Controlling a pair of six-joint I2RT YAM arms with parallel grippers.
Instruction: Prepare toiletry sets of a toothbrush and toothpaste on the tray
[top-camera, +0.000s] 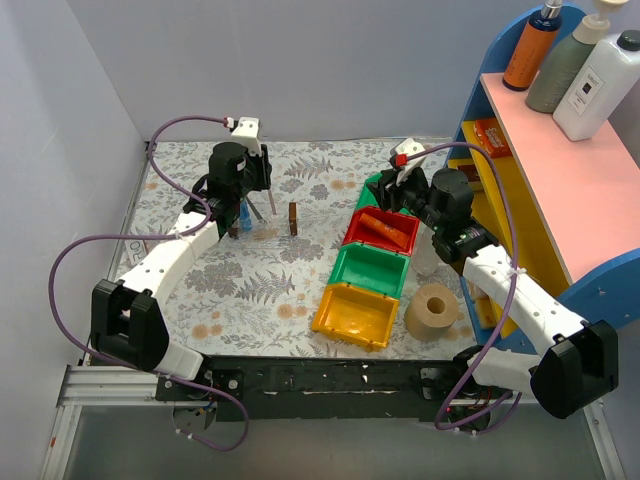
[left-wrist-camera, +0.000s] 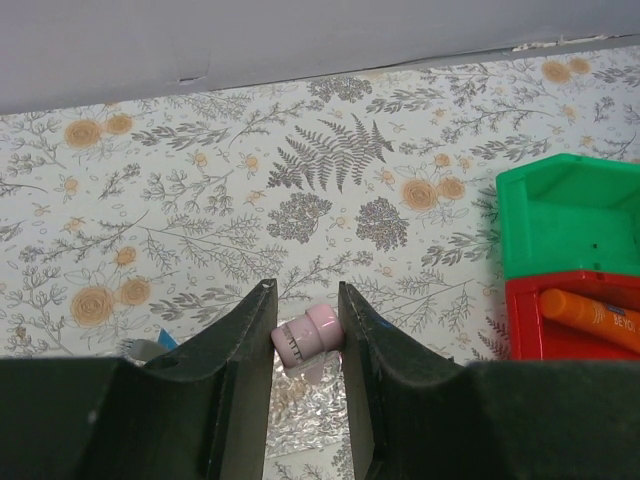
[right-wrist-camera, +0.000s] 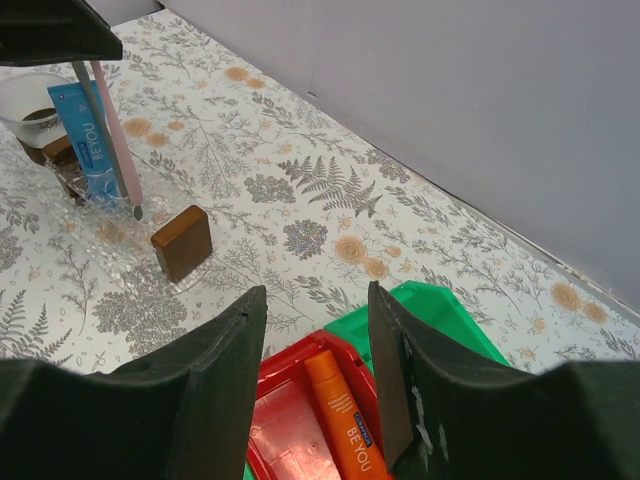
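Left claw (left-wrist-camera: 305, 296) pinches a pink toothbrush (left-wrist-camera: 306, 338) upright over the clear tray (right-wrist-camera: 182, 243), just beside the blue toothpaste (right-wrist-camera: 88, 140). Lower it gently, lay it flat between the brown ends, then release. Right claw (right-wrist-camera: 315, 300) gapes empty above the red bin (right-wrist-camera: 285, 375). The toothpaste rests in the tray.

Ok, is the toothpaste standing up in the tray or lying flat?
Standing, slightly tilted: the right wrist view shows the toothpaste on end in the tray, beside the pink toothbrush.
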